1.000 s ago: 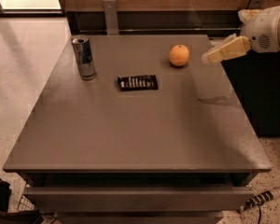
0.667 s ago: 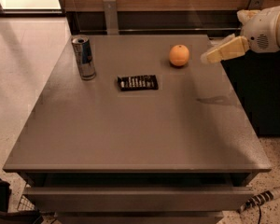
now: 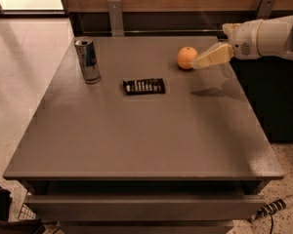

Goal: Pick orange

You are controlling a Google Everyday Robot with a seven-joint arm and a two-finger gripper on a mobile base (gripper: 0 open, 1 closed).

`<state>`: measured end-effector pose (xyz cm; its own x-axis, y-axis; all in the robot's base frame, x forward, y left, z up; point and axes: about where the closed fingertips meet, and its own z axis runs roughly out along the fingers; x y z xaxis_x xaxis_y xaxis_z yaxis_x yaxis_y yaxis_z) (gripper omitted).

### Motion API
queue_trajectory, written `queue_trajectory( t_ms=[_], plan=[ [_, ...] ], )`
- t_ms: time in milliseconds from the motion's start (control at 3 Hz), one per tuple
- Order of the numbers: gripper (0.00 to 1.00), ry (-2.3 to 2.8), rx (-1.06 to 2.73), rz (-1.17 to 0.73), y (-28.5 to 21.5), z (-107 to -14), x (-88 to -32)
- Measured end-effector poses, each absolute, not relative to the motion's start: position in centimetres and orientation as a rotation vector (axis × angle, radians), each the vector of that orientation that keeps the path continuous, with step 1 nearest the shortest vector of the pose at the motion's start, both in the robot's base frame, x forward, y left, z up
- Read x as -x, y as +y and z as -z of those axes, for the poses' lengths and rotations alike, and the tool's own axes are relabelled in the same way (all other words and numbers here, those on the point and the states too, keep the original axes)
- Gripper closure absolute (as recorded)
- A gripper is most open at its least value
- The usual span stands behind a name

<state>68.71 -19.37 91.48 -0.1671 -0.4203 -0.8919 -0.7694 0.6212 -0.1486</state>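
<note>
The orange (image 3: 186, 57) is a small round orange fruit resting on the grey table (image 3: 136, 135), at the far right of its top. My gripper (image 3: 199, 63) reaches in from the right on a white arm, just above the table. Its beige tip points left and sits right beside the orange's right side, at or nearly at the peel. Nothing is held.
A silver and blue drink can (image 3: 87, 60) stands upright at the table's far left. A flat black packet (image 3: 144, 86) lies near the middle. The table's right edge is just below the arm. A dark wall with metal brackets (image 3: 115, 16) runs behind the table.
My gripper has moved left, from well clear of the orange to right beside it. The orange, can and packet have not moved.
</note>
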Motion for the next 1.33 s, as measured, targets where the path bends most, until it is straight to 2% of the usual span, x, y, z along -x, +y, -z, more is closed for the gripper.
queue_trajectory(
  t_ms=[1000,1333],
  plan=[
    [0.0,1.731,0.928,-0.622,-15.0,-85.4,-74.3],
    [0.13,1.696,0.9,-0.666,-14.3,-84.2,-75.1]
  ],
)
